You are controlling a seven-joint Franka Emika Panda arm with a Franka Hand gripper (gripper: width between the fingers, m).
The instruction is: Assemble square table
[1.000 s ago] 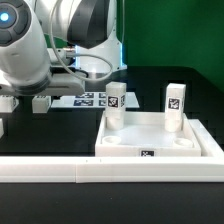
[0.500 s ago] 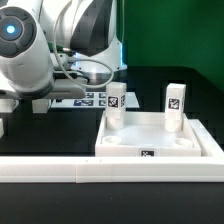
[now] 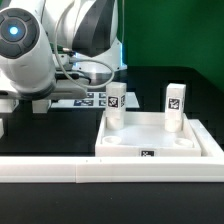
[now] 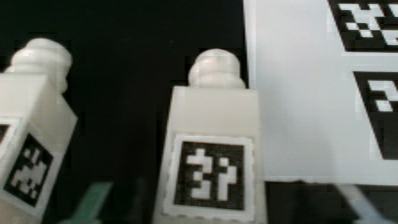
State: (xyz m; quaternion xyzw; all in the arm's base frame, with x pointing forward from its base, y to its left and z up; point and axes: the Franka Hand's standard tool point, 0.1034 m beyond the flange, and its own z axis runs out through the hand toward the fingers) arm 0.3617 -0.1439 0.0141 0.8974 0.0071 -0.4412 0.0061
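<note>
On the exterior view's left, the gripper (image 3: 24, 101) hangs low over a loose leg (image 4: 214, 150) and a second loose leg (image 4: 36, 130); it's not clenched. Rightward, the square tabletop (image 3: 160, 146) carries two upright legs (image 3: 174, 100). Grabbing a third leg looks next: centre over it, then close.

Two tagged legs (image 3: 115, 101) (image 3: 174, 106) upright in far corners of the square table (image 3: 185, 150), arm (image 3: 35, 55) at the exterior view's left
</note>
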